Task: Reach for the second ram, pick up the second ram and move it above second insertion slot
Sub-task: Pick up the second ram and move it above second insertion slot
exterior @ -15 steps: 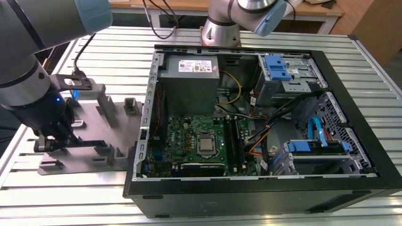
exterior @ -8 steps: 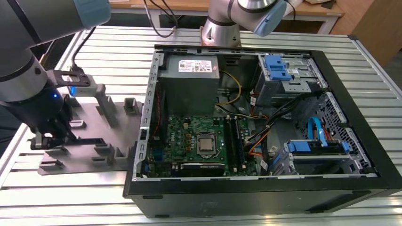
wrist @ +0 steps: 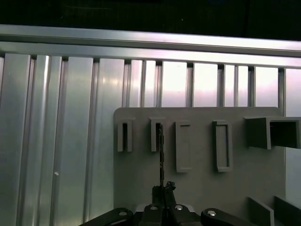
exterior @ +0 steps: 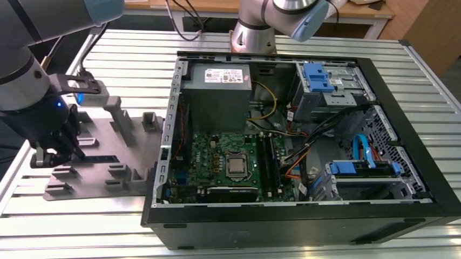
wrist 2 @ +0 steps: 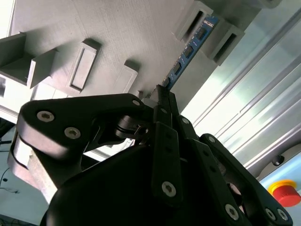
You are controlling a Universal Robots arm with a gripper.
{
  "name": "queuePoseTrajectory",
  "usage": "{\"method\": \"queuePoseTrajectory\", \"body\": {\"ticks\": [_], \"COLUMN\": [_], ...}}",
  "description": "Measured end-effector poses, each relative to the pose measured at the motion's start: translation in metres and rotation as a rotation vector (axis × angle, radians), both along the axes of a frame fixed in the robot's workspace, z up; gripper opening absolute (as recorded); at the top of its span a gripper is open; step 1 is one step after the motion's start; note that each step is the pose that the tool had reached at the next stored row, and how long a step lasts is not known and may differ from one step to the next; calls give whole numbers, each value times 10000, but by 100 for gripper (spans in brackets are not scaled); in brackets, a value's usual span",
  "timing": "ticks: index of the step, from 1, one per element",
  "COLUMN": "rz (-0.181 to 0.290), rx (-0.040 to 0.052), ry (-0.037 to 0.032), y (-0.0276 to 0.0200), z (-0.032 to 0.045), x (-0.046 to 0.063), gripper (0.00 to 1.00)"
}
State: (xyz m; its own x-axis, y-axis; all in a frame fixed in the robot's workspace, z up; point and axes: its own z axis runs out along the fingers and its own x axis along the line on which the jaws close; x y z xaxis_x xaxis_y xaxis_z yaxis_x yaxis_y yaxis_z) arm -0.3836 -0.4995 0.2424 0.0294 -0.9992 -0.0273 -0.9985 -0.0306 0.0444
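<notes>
Black jaws of mine are pinched onto one end of the second ram (wrist 2: 187,52), which stands on edge in the slotted grey holder (wrist: 202,188) on the tabletop (exterior: 137,54). Print on its blue label (wrist 2: 210,21) is too small to read.

Exterior view is looking down from afar, while both wrist views are peering closely, seemingly, at the same tray (exterior: 137,154) (wrist 2: 117,37) (wrist: 202,183).

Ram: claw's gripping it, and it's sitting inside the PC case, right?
No. The claw grips the ram, but the ram sits in the gray holder beside the case, not inside it; the exterior view shows this.
</notes>
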Motion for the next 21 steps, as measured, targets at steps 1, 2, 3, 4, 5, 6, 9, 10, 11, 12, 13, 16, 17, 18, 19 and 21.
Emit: {"method": "queuePoseTrajectory", "body": {"ticks": [1,2,3,4,5,6,9,10,11,12,13,16,17,18,19,21], "rz": [0,0,0,0,0,0,0,0,0,0,0,0,0,0,0,0], "rx": [0,0,0,0,0,0,1,0,1,0,1,0,0,0,0,0], "ry": [0,0,0,-1,0,-1,-1,0,-1,0,0,0,0,0,-1,0], "y": [0,0,0,0,0,0,0,0,0,0,0,0,0,0,0,0], "z": [12,24,36,46,56,66,93,103,113,124,133,160,167,175,182,197], "x": [0,0,0,0,0,0,0,0,0,0,0,0,0,0,0,0], "gripper": [9,9,9,9,9,9,9,9,9,9,9,9,9,9,9,9]}}
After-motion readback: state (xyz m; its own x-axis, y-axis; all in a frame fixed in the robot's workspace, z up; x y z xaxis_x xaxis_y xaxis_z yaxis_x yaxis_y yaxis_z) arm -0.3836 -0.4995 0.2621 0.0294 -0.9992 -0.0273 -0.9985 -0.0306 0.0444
